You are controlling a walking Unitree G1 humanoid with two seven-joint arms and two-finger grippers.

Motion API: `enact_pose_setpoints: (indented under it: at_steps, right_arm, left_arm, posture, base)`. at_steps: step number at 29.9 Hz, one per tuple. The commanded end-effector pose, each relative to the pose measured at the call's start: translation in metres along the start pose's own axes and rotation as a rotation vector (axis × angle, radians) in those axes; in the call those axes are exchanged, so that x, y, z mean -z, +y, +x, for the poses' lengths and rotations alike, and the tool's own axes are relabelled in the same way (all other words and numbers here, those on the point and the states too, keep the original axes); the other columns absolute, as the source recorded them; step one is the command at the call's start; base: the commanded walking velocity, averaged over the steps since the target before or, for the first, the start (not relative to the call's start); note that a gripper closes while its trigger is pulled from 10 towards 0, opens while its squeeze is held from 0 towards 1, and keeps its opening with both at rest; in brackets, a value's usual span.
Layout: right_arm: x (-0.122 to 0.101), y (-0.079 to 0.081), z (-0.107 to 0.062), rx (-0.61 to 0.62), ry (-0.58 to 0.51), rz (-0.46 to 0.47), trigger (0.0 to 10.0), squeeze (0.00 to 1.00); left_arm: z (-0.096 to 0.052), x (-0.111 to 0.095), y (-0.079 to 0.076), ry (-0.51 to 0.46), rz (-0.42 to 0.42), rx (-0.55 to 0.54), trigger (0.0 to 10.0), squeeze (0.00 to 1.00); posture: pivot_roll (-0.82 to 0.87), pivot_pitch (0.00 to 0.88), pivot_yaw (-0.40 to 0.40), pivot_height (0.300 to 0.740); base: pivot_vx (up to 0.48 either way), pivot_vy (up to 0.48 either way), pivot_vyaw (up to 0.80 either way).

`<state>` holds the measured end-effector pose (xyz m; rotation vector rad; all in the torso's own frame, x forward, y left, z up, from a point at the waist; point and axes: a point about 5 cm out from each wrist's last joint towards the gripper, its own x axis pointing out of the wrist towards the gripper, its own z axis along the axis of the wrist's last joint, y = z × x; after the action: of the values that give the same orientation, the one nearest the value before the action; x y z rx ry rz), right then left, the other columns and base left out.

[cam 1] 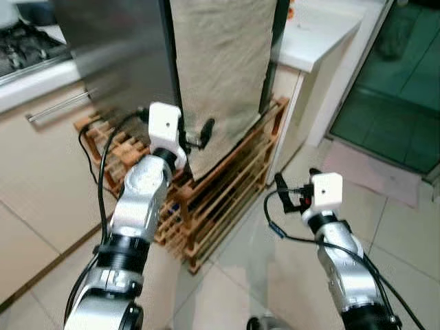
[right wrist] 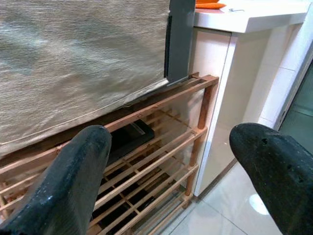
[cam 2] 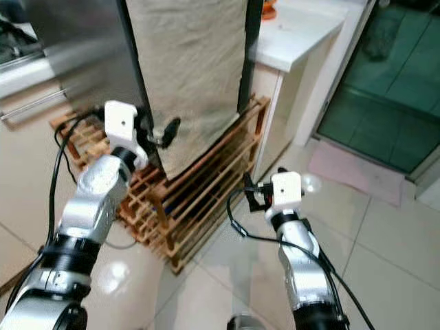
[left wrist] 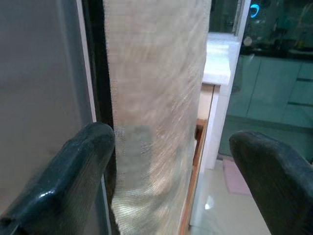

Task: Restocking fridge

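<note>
Looks like a home kitchen: a gas stove (cam 1: 24, 42) is sitting at about 10 o'clock above cream cabinet drawers (cam 1: 48, 148). A steel fridge (cam 1: 120, 55) is standing at 12 on a wooden slatted rack (cam 1: 220, 199), and a white counter (cam 1: 320, 34) is running off at 1 over glossy floor tiles (cam 1: 275, 275).

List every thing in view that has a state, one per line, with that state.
Fridge: door shut, standing on the rack.
Beige cloth: hanging down the fridge's side, lower edge loose.
Wooden rack: upright on the floor; a dark flat item lies on a shelf.
Left hand: open, raised at the cloth's edge, holding nothing.
Right hand: open, low beside the rack, holding nothing.
</note>
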<state>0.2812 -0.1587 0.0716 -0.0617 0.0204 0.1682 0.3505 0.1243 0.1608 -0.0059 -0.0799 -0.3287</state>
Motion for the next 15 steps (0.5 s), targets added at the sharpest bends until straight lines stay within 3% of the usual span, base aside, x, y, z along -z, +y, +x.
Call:
enact_pose_setpoints:
  at_steps: [1, 15]
  right_arm:
    - [-0.001, 0.0, -0.001, -0.007, -0.004, -0.011, 10.0, 0.0]
    - [0.001, -0.002, -0.005, 0.004, 0.003, -0.012, 10.0, 0.0]
  left_arm:
    - [0.004, 0.0, 0.001, 0.006, -0.001, -0.014, 10.0, 0.0]
    - [0.019, 0.002, -0.005, 0.019, -0.012, -0.023, 10.0, 0.0]
  posture:
    - [-0.06, 0.0, 0.005, 0.724]
    - [-0.07, 0.0, 0.007, 0.724]
  base:
    - [0.0, 0.0, 0.0]
    - [0.0, 0.0, 0.0]
